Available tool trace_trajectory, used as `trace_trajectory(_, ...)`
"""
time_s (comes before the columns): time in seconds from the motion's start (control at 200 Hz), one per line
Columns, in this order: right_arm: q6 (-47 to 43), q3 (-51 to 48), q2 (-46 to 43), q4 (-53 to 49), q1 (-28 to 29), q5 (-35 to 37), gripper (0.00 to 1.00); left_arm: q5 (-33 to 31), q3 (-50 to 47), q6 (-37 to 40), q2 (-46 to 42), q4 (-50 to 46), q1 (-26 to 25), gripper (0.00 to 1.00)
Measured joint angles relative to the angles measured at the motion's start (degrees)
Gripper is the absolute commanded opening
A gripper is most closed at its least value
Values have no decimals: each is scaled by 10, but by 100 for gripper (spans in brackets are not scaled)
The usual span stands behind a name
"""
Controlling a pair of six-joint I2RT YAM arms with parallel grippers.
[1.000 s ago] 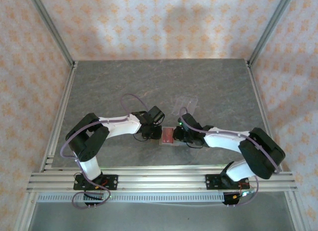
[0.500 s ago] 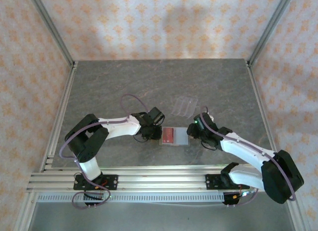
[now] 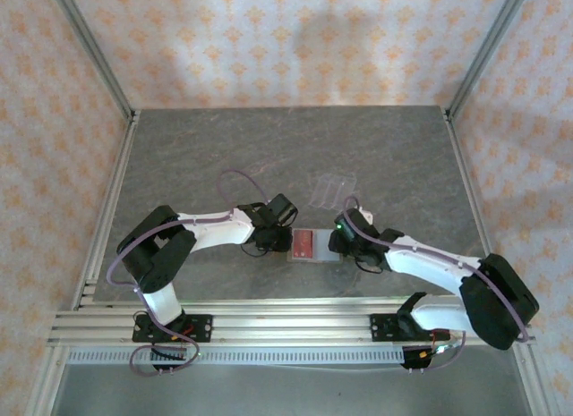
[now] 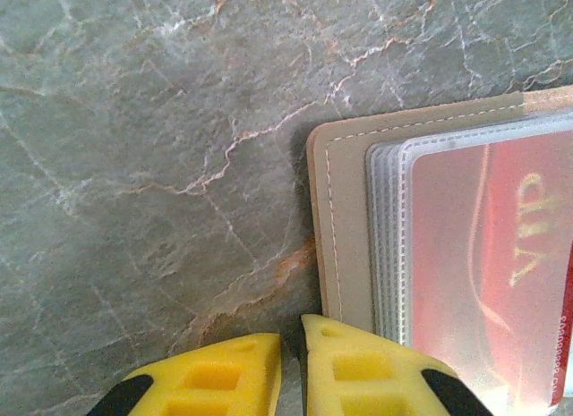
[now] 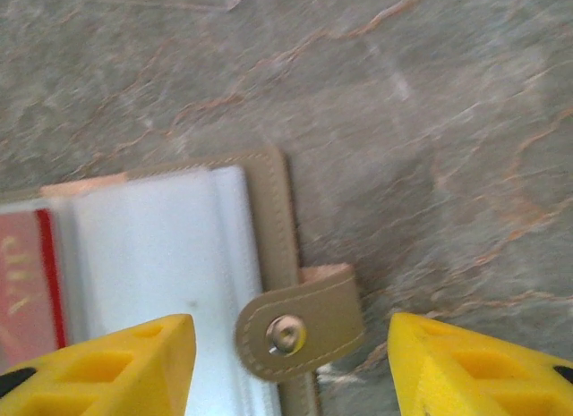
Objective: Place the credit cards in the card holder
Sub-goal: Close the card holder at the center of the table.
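Right fingers (image 5: 107, 362) are now closing, empty, over the open tan-brown folding card holder (image 5: 273, 210) on my surface (image 3: 403, 157). One red plastic credit card (image 3: 303, 244) now sits sleeved inside, with my left fingers (image 4: 367, 371) together at the holder's edge.

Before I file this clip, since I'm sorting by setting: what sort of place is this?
Probably a robot test booth: a stone-look table, aluminium frame rails, and patterned backdrop walls closing it in.

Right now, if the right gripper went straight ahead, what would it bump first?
Probably the snap tab of the card holder, lying ahead of the open right gripper, though depth is unclear.
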Motion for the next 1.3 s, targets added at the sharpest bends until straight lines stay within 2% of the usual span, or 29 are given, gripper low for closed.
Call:
trace_trajectory(0.15,0,21,35,-20,7,48,54,0,0,0,0,0,0,15)
trace_trajectory(0.295,0,25,51,-23,18,65,54,0,0,0,0,0,0,15)
trace_trajectory(0.385,0,28,51,-25,27,70,50,0,0,0,0,0,0,15)
trace_trajectory(0.901,6,46,49,-70,30,118,0,-4,-2,0,-3,1,-3,15)
trace_trajectory(1.106,7,44,-5,-78,30,104,0,-38,14,1,6,-14,-23,15)
trace_trajectory(1.301,3,41,-82,-45,30,29,0,-70,31,-12,17,-35,-40,15)
